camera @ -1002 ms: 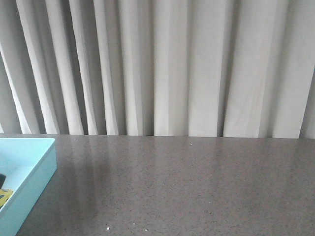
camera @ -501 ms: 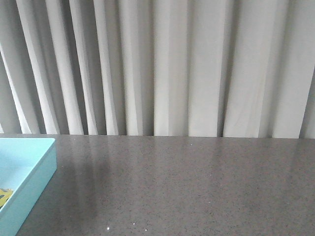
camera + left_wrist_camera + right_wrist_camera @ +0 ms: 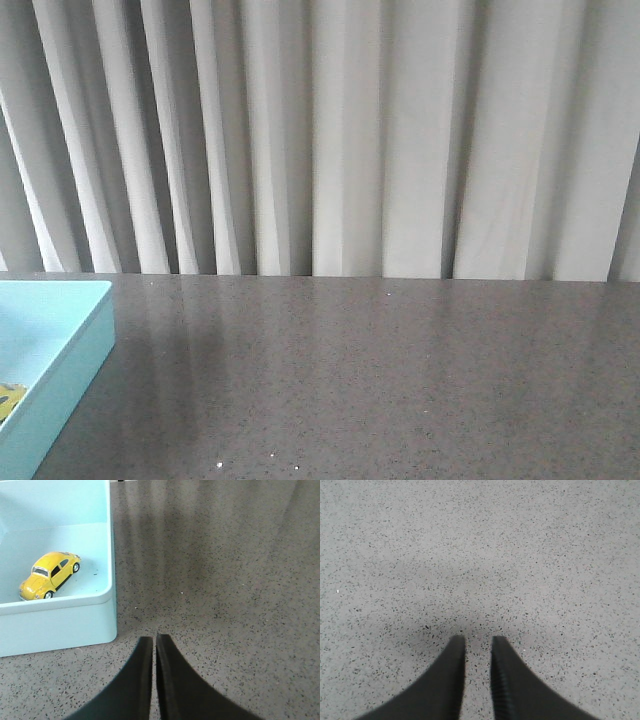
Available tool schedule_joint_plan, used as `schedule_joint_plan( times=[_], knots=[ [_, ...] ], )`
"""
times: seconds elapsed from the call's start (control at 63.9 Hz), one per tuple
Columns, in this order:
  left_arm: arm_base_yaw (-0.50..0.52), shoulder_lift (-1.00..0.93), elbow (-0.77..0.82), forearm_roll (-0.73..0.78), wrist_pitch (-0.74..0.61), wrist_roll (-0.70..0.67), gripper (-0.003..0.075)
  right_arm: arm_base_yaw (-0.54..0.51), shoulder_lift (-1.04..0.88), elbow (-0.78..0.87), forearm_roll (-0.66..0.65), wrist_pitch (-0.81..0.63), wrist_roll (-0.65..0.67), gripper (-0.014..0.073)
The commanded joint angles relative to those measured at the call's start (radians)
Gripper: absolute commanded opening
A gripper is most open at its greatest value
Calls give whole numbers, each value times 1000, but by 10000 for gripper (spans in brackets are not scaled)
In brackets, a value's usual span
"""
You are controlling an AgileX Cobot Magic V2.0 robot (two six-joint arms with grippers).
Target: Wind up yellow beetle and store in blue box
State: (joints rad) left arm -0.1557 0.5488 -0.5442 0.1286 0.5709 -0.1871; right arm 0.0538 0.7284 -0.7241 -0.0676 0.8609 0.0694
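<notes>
Now yellow beetle [image 3: 49, 575] inside blue box [image 3: 65, 622]; left fingers [image 3: 142, 652] seemingly pressed together empty, right fingers [image 3: 454, 652] slightly parted, empty.

Pleated grey curtain [image 3: 350, 140] — speckled grey table [image 3: 400, 380]

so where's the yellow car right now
The yellow car sits inside the blue box, near one corner and apart from its walls, as the left wrist view shows. In the front view that box lies at the table's left edge.

The yellow beetle [image 3: 50, 575] sits upright on its wheels inside the light blue box [image 3: 60, 617], near a corner.
</notes>
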Motion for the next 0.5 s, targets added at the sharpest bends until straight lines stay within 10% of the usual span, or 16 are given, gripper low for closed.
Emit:
schedule_joint_plan(
  times=[0.0,0.486],
  knots=[
    [-7,4,-24,5,-72,-9,-6,2,-3,-23,-3,-51,2,-14],
    [7,-161,91,68,-93,-12,-6,2,-3,-23,-7,-52,2,-7]
  ],
)
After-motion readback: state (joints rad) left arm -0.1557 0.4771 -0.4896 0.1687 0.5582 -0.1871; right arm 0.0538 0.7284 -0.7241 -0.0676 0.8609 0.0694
